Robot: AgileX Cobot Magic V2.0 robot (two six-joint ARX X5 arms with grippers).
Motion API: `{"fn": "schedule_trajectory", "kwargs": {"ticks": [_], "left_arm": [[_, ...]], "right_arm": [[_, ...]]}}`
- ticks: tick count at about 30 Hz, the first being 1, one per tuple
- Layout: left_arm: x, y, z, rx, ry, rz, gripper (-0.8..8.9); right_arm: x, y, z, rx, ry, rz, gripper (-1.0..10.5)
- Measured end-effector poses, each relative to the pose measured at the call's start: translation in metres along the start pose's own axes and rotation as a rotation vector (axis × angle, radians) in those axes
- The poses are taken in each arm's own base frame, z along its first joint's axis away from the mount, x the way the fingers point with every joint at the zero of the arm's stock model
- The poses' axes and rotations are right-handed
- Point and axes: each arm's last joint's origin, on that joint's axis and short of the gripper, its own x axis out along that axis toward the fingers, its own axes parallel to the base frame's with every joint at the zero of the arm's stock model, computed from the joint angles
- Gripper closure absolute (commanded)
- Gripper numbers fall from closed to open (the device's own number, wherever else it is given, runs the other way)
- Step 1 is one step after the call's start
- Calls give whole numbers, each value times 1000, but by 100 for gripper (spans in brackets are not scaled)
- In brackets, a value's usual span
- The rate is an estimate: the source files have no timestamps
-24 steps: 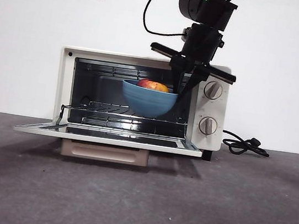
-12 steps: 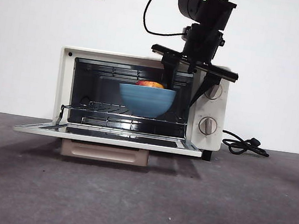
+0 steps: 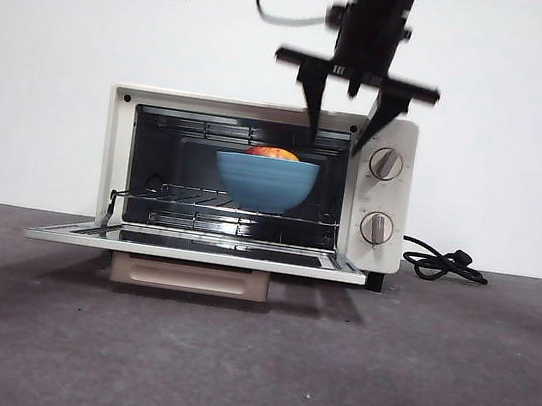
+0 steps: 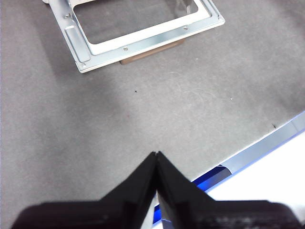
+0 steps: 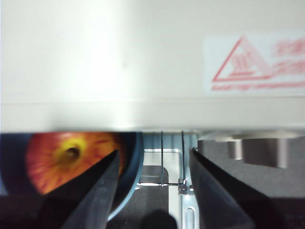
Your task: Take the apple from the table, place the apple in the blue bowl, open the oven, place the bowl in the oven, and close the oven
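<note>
Oven (image 3: 255,176) stands mid-table against the far wall, door (image 3: 194,245) dropped flat toward you, beige handle (image 3: 190,277) hanging under its near edge. Blue bowl (image 3: 265,182) sits on the wire rack (image 3: 181,195) inside, right of the cavity's centre, apple (image 3: 274,153) showing above its rim.

Left gripper (image 4: 157,179) waits near the table's front edge, jaws pressed together, holding nothing. Right gripper (image 3: 349,108) hangs above the oven's top front edge, right of centre, jaws spread wide and empty, clear of the bowl.

Judgement: only closing remains. Door looks stiff metal and glass, hinged at the bottom, moderately heavy. You should push up under the near edge or at the handle; smooth glass may slip.

Clearance: open table lies left, right and near of the door. Knobs (image 3: 386,164) sit just right of the cavity; cord (image 3: 444,263) trails on the far right. Keep your sweep away from both.
</note>
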Motion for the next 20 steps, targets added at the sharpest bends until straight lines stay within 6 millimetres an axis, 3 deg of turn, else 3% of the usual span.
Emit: {"fn": "schedule_trajectory", "kwargs": {"ticks": [12,16,20], "left_arm": [[26,4,24,49,17,24,822],[45,15,37,29,58,55,822],[60,30,49,-28,55,-20,822]], "right_arm": [[-124,-16,-3,-262,-187,-67,700],[-171,-34,-7,-302,-263,-81,779],[-213,-57,-15,-350,-308,-97,834]]}}
